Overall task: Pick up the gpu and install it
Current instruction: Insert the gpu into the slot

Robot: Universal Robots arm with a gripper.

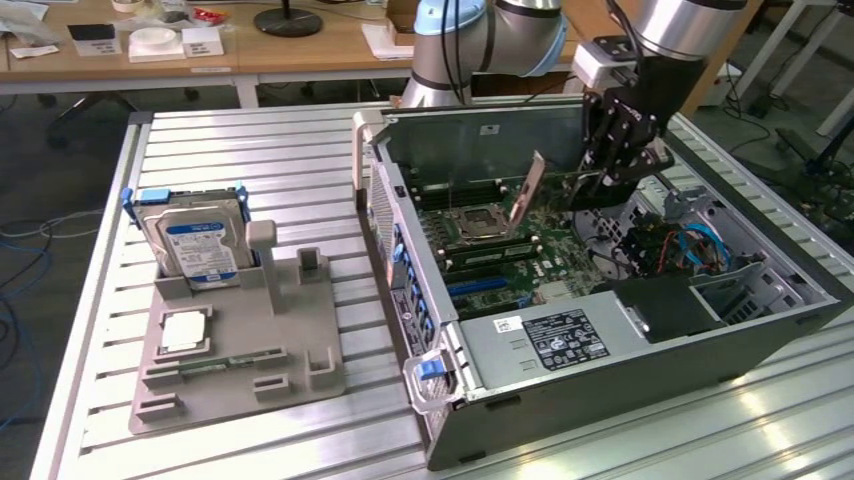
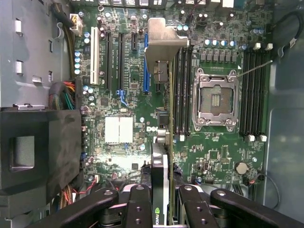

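- One claw (image 1: 597, 190) reaches down into the open computer case (image 1: 627, 345). It is closed narrow on the graphics card (image 1: 534, 195), gripping it near one end.
- From the wrist view the card (image 2: 161, 171) stands on edge between the claw's fingers (image 2: 137, 204). Its long axis runs straight away from the claw (image 2: 164, 206) to the silver bracket (image 2: 164, 42) at the far end.
- In the exterior view that bracket end lies to the left of the claw, hanging over the motherboard (image 1: 514, 250). I cannot tell whether the lower edge is touching anything yet.
- The long blue slot (image 2: 146, 61) lies parallel to the card and just beside it. On the card's other side are the memory slots (image 2: 183, 90), with the processor socket (image 2: 216, 97) beyond them.
- The sideways gap between card and blue slot looks to me like the thing that matters most here.
- Room is tight. A black box (image 2: 38, 152) and a bunch of coloured cables (image 1: 681, 245) crowd one side, and the case walls close in all round.
- Well apart on the counter (image 1: 240, 140), a hard drive (image 1: 198, 245) stands in a grey holder (image 1: 240, 370).
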